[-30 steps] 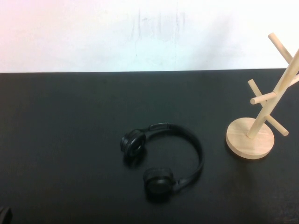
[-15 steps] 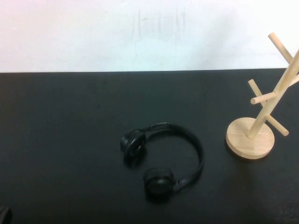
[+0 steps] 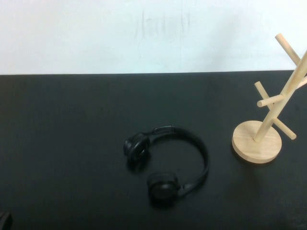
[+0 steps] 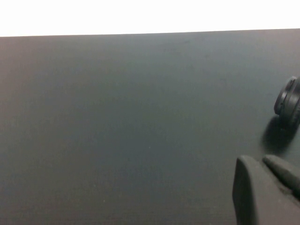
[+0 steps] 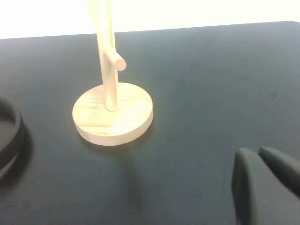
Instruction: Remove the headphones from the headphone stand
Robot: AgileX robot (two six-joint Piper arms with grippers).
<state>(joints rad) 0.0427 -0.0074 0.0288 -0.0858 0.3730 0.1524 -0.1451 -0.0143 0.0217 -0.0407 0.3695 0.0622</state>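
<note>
The black headphones [image 3: 168,160] lie flat on the black table [image 3: 72,124], near its middle, apart from the stand. The light wooden headphone stand [image 3: 261,139] stands at the right with bare pegs. My left gripper [image 4: 260,159] is shut and empty, low at the near left; only a sliver of it [image 3: 4,221] shows in the high view. One ear cup [image 4: 289,101] shows ahead of it. My right gripper [image 5: 255,151] is shut and empty, near the front right, with the stand's base [image 5: 112,117] and a piece of the headband [image 5: 10,136] ahead of it.
A white wall [image 3: 144,33] runs behind the table's far edge. The stand's upper pegs [image 3: 288,48] lean out toward the right edge of the high view.
The headphones and stand have not moved. The sliver of my left gripper at the near left corner looks the same as before.
</note>
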